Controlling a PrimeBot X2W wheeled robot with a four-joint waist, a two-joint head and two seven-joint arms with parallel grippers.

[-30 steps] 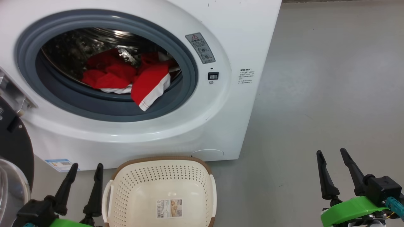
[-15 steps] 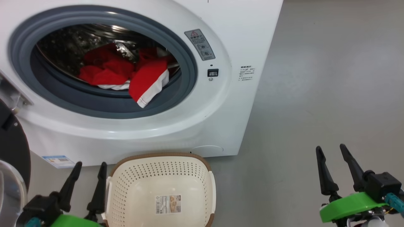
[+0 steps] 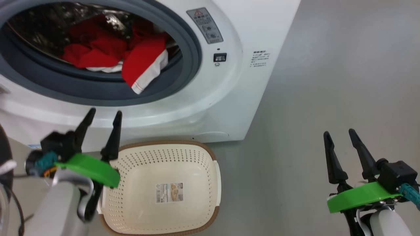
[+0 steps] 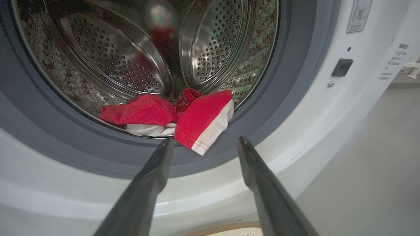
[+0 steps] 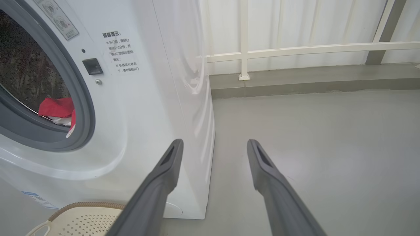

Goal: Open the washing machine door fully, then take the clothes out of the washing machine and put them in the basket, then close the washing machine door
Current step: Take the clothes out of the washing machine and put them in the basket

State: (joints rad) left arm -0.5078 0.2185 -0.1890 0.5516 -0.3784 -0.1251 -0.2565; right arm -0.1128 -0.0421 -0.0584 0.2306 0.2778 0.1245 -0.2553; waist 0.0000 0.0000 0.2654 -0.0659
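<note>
The white washing machine [image 3: 236, 85] stands with its opening uncovered; a black sliver of its door [image 3: 3, 144] shows at the far left edge. The red and white clothes [image 3: 131, 59] lie at the drum's front, one red flap with white trim hanging over the grey gasket [image 4: 65, 147]. The cream basket [image 3: 170, 143] sits on the floor right below the opening, with only a paper label inside. My left gripper [image 3: 105, 111] is open, raised above the basket's left rim, pointing at the clothes [image 4: 197, 114] and apart from them. My right gripper [image 3: 338, 131] is open and holds nothing, low at the right.
Bare grey floor [image 3: 328, 82] stretches to the right of the machine. A white railing [image 5: 295, 49] with a pale curtain runs behind it in the right wrist view. The door latch socket [image 3: 220, 57] sits on the right side of the front panel.
My left gripper has moved forward from the lower left corner toward the drum opening. The camera has shifted, so the machine sits higher. The right gripper has barely moved.
</note>
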